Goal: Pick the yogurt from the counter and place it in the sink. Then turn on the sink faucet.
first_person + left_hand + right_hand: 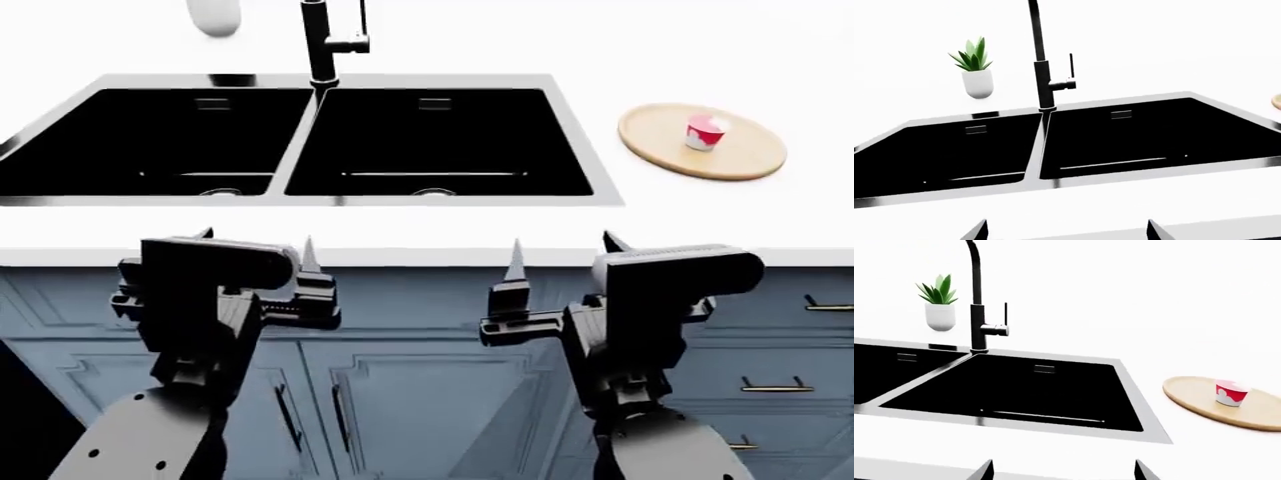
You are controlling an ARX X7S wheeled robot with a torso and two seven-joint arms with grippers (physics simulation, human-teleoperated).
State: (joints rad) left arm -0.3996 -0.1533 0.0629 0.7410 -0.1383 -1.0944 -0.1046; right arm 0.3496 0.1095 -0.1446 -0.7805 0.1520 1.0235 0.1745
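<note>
Head view: the white counter [400, 232] runs across the middle of the frame above blue-grey cabinets [400, 400], with the black double-basin sink [304, 197] set into it at upper left and centre. The sink faucet [318, 45] rises from the rear rim over the divider between the two basins, its short side lever [358, 30] pointing toward the right of the frame. At upper right, well apart from the sink, a round wooden board [727, 160] lies flat on the counter, and the yogurt [705, 131] stands on it, a pink-red cup with a white top. The base of a white pot [214, 16] shows at the top left edge. Both arms are low in the frame, in front of the cabinet doors and short of the counter edge. The left gripper [256, 252] at lower left and the right gripper [561, 257] at lower right each have their pointed fingers spread apart with nothing between them; neither touches any object. Left wrist view: both basins fill the middle of the frame, with the faucet upright at centre, a small green plant in a white pot [977, 67] at upper left, and two dark finger tips [978, 231] at the bottom edge, set wide. Right wrist view: the right basin lies at centre, the board and yogurt sit at right, and the finger tips [982, 471] at the bottom edge are likewise parted.
</note>
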